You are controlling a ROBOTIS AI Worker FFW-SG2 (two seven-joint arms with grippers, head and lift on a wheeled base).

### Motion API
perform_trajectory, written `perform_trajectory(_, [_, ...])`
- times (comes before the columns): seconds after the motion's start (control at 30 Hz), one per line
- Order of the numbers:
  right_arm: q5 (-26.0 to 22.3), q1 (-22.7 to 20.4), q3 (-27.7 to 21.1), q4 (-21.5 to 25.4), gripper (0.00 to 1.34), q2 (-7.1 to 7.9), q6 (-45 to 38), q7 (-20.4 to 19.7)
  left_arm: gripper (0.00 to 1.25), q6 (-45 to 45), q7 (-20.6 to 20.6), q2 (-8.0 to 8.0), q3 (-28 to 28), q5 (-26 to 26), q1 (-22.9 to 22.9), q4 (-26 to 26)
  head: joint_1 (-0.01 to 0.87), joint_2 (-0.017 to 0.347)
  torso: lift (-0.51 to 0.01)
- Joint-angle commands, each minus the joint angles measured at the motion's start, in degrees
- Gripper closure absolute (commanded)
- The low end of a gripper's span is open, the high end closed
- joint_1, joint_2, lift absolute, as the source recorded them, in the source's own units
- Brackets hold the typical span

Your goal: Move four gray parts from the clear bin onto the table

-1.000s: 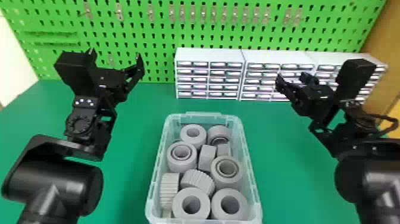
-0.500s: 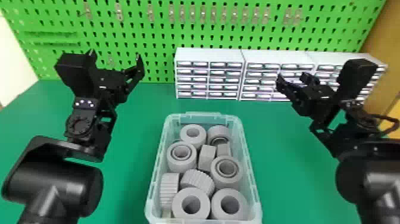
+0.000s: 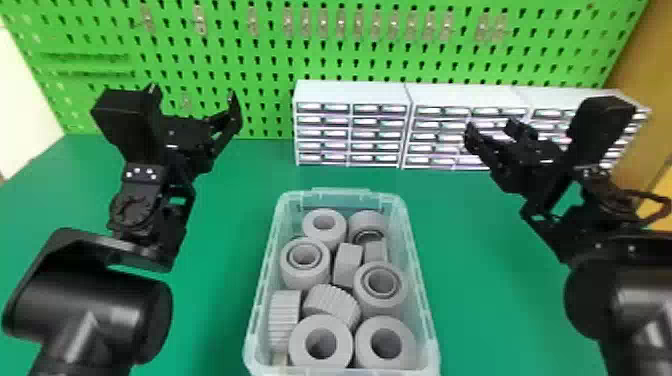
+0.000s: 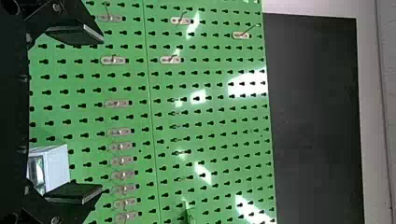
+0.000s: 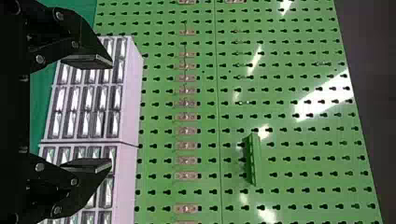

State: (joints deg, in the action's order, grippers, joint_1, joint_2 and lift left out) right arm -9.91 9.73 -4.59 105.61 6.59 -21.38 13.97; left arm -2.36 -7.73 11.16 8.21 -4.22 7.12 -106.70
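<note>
No visible change over the last second: both arms held in the same raised pose, one on each side of the bin (image 3: 341, 192). Up to the left of the bin, left claw (image 4: 100, 113) released and empty; up to the right of the bin, right claw (image 5: 110, 113) likewise released, with nothing in its grasp. No shift among the gray parts (image 3: 345, 272) either: packed close inside the bin, some smooth and hollow, others ridged. Beyond the bin, drawers (image 3: 350, 125) and a green pegboard (image 3: 270, 55).

For the task, no gain in this stretch; to judge by the full load in the bin, right at the start. Likely next: lowering one claw over the bin, gripping an easy ring (image 3: 300, 345) near its front end, then setting it on the worktop (image 3: 475, 260) beside the bin. Main risk: snagging neighbours or bumping the bin's wall.
</note>
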Motion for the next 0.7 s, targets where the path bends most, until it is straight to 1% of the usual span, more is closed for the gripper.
perform_trajectory(0.0, [-0.02, 0.29, 0.19, 0.21, 0.51, 0.09, -0.86, 0.0, 0.16, -0.01, 0.0, 0.0, -0.03, 0.09, 0.0, 0.0, 0.678, 0.034, -0.05])
perform_trajectory(0.1, [0.24, 0.82, 0.45, 0.21, 0.51, 0.09, -2.62, 0.0, 0.16, -0.01, 0.0, 0.0, -0.12, 0.26, 0.0, 0.08, 0.678, 0.034, -0.05])
perform_trajectory(0.33, [0.86, 3.54, 2.21, 0.21, 0.51, 0.44, -8.33, -0.53, 0.16, -0.01, 0.0, 0.0, -0.3, 0.35, -0.17, 0.08, 0.678, 0.034, -0.05])
perform_trajectory(0.43, [1.83, 5.3, 3.35, 0.21, 0.51, 0.44, -12.9, -1.14, 0.16, -0.01, 0.0, 0.0, -0.3, 0.44, -0.26, 0.08, 0.678, 0.034, -0.05])
perform_trajectory(0.5, [2.35, 6.71, 4.41, 0.21, 0.51, 0.27, -15.8, -2.11, 0.16, -0.19, 0.0, 0.0, -0.21, 0.62, -0.26, 0.08, 0.678, 0.034, -0.05])
perform_trajectory(0.67, [2.44, 9.08, 6.87, -0.32, 0.51, 0.0, -19.84, -4.48, 0.16, -0.45, 0.0, 0.0, 0.05, 0.97, -0.17, 0.08, 0.678, 0.034, -0.05])
